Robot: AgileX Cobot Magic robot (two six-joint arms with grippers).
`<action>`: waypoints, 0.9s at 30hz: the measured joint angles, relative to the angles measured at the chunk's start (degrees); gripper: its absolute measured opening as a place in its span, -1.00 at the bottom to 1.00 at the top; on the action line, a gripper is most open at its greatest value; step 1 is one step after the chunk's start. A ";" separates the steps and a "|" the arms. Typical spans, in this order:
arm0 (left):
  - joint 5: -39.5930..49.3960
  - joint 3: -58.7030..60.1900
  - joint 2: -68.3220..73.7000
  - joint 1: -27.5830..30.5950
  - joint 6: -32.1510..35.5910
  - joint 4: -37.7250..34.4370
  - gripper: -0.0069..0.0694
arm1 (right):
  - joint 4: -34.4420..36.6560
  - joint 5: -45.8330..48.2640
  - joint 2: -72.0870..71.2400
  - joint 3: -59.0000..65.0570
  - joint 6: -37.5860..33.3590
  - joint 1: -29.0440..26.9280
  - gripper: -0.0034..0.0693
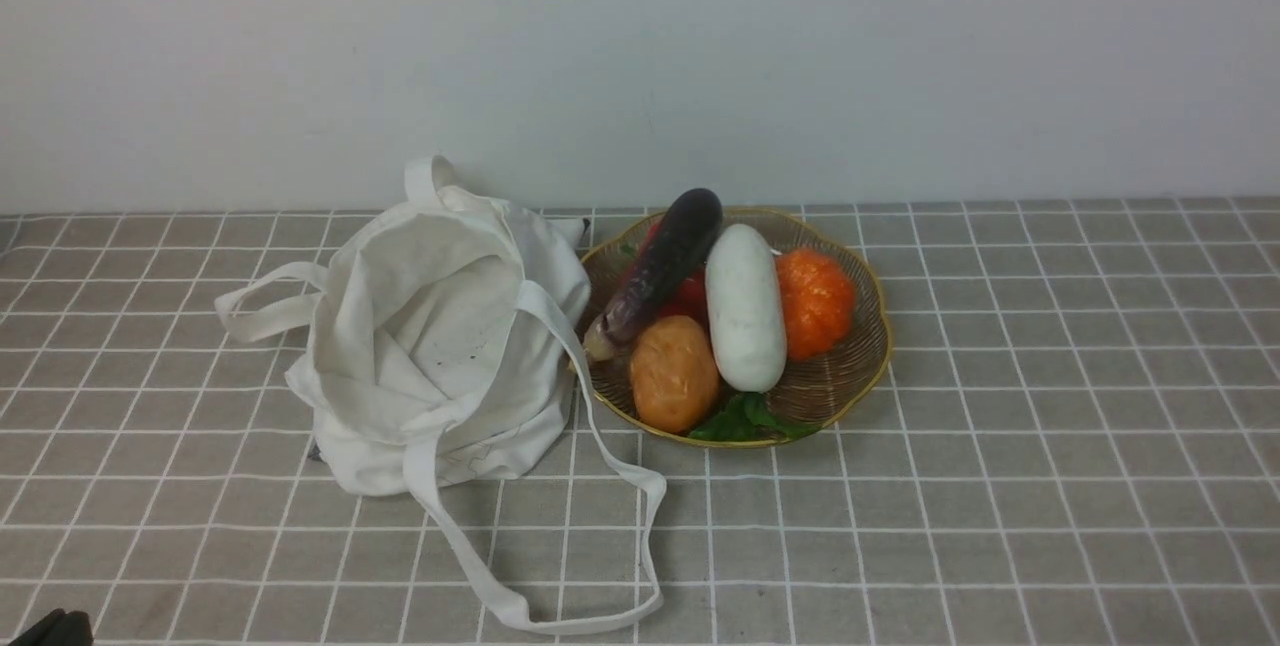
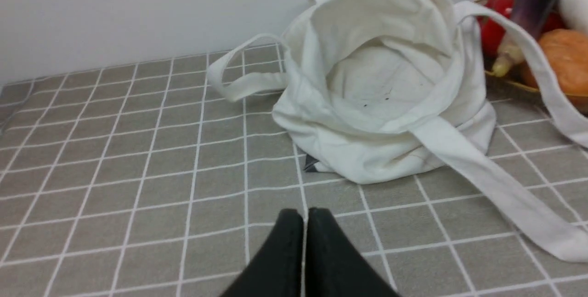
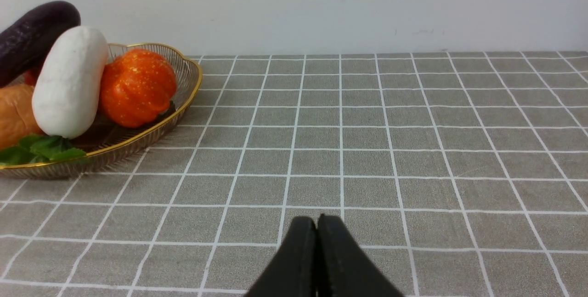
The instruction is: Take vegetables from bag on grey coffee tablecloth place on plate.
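Note:
The dark purple eggplant (image 1: 665, 264) lies in the wicker plate (image 1: 860, 346), leaning on the other produce, stem tip toward the bag. It also shows in the left wrist view (image 2: 528, 7) and the right wrist view (image 3: 32, 35). The off-white tote bag (image 1: 440, 346) sits open and looks empty, left of the plate on the grid tablecloth (image 1: 1000, 486); its inside shows in the left wrist view (image 2: 386, 81). My left gripper (image 2: 305, 216) is shut and empty, well above the cloth in front of the bag. My right gripper (image 3: 317, 221) is shut and empty, right of the plate (image 3: 183, 104).
The plate also holds a white oblong vegetable (image 1: 745, 306), an orange pumpkin (image 1: 815, 298), a brown potato (image 1: 673, 373), red tomatoes (image 1: 690, 291) and green leaves (image 1: 745, 419). A bag strap (image 1: 560, 586) loops toward the front edge. A white wall stands behind.

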 joint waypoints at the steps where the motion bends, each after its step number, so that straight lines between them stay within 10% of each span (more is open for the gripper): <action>1: 0.07 0.35 0.00 0.57 0.00 0.00 -0.83 | 0.00 0.00 0.00 0.00 0.00 0.00 -0.95; 27: 2.60 0.64 0.00 1.20 0.05 0.00 -0.83 | 0.00 0.00 0.00 0.00 0.00 0.00 -0.95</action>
